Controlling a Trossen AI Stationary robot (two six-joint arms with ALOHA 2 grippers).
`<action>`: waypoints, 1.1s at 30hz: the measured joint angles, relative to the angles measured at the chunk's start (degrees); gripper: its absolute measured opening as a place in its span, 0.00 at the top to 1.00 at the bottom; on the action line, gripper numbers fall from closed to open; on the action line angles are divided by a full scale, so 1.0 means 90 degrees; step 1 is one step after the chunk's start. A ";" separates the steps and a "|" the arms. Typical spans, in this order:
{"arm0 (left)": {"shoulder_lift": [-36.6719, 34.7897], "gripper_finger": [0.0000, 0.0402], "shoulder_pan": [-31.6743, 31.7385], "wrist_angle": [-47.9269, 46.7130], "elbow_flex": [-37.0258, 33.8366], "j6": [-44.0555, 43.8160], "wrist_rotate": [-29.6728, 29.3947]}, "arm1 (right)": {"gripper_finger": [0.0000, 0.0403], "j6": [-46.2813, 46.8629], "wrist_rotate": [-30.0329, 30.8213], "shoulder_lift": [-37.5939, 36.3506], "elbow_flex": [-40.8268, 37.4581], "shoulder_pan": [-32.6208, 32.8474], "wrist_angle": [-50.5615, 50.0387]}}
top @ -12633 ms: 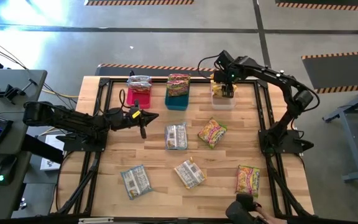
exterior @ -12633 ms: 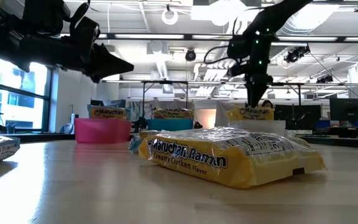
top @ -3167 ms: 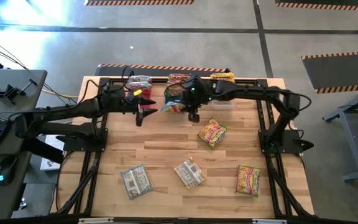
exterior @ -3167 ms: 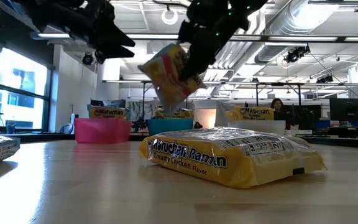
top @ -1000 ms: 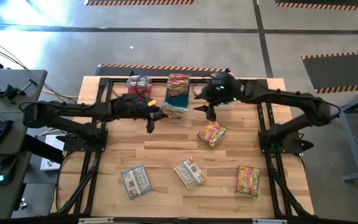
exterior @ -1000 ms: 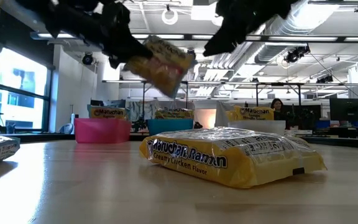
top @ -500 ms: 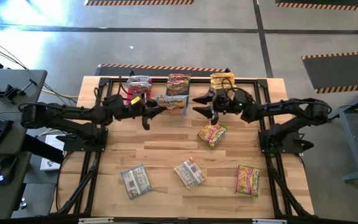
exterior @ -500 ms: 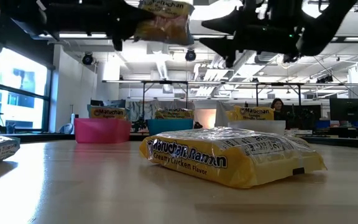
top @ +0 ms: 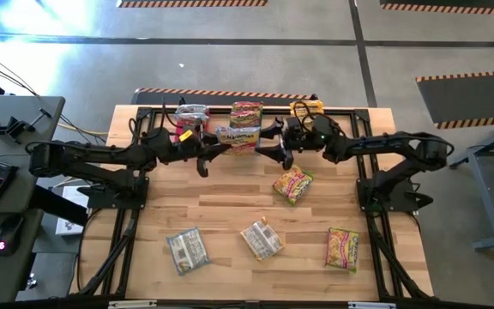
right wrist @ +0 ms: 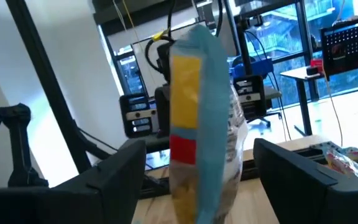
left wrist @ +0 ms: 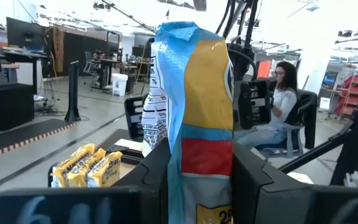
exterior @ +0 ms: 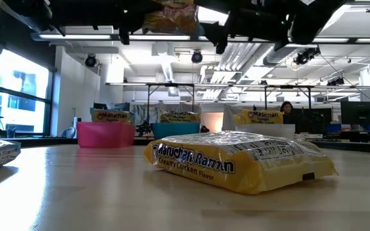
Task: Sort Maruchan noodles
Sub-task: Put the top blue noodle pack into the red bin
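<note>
Gripping a blue-edged packet [top: 237,137] by one end, the left gripper [top: 215,148] holds it in the air in front of the bins, above the table [top: 230,215]. Facing it, the right gripper [top: 268,146] has its fingers spread wide on either side of the packet's other end, not touching it. This looks like a hand-over between arms. Next, the right fingers should close before the left lets go. Four more packets lie on the table.

the low view's top edge cuts off the held packet [exterior: 171,18].
</note>
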 joint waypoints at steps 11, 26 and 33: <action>0.0000 0.79 -0.0005 0.0040 0.0000 0.0075 -0.0113 | 0.30 0.0046 -0.0139 0.0884 0.0973 0.0153 -0.0027; -0.0003 0.71 -0.0005 0.0024 0.0010 0.0032 -0.0310 | 0.72 -0.0221 0.0122 0.0900 0.0957 0.0075 0.0049; -0.0423 0.62 0.0002 -0.1006 0.0017 -0.0047 -0.0198 | 0.76 -0.0548 -0.0258 0.0801 0.0951 -0.0137 0.0004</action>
